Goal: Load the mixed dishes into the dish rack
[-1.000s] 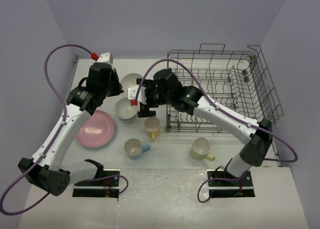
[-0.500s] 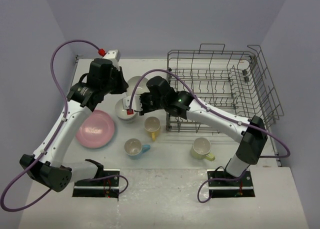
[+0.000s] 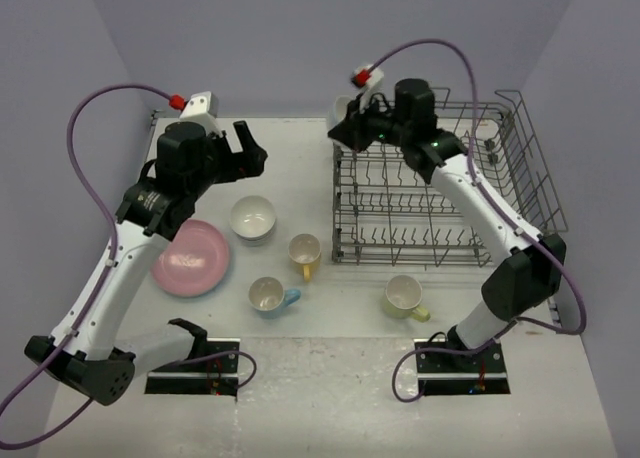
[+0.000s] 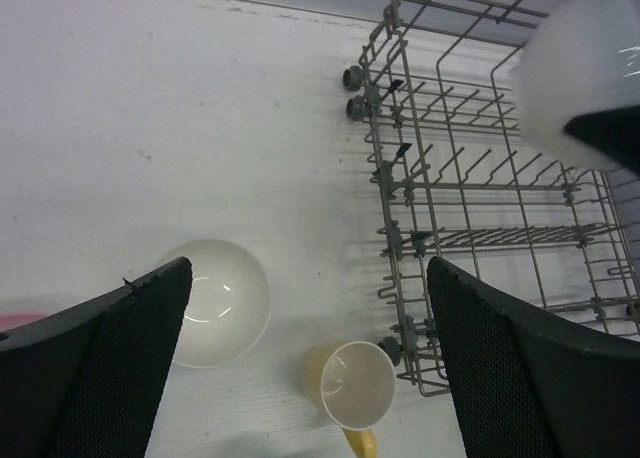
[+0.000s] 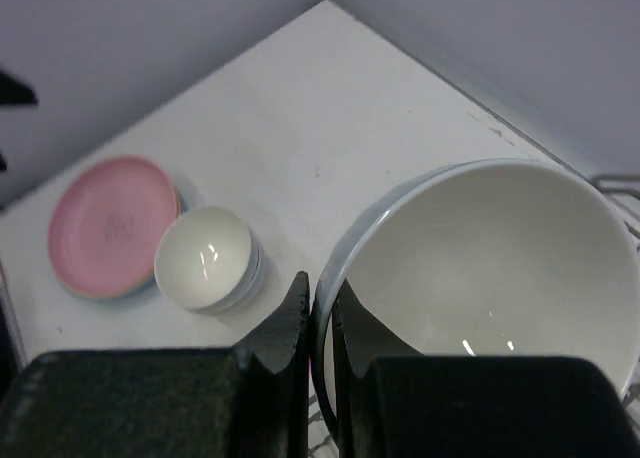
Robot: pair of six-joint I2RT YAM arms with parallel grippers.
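My right gripper [image 3: 352, 120] is shut on the rim of a white bowl [image 5: 490, 268], one finger inside and one outside. It holds the bowl [image 3: 343, 104] above the far left corner of the grey wire dish rack [image 3: 440, 178]. My left gripper [image 3: 248, 148] hangs open and empty over the table, above another white bowl [image 4: 215, 300] and the yellow mug [image 4: 352, 383]. That bowl [image 3: 252, 218] sits next to the pink plate [image 3: 192, 257]. The yellow mug [image 3: 304, 250] and a light blue mug [image 3: 267, 294] stand by the rack's front left corner, and a pale yellow-green mug [image 3: 403, 295] stands in front of the rack.
The rack's left wall with its small wheels [image 4: 385, 178] runs close to the yellow mug. The pink plate [image 5: 112, 226] and the bowl on the table [image 5: 207, 258] lie well left of the held bowl. Purple walls enclose the table's back and sides.
My right arm has swung from the bowls on the table up to the rack's far left corner, shut on a bowl. My left gripper has opened and risen a little.
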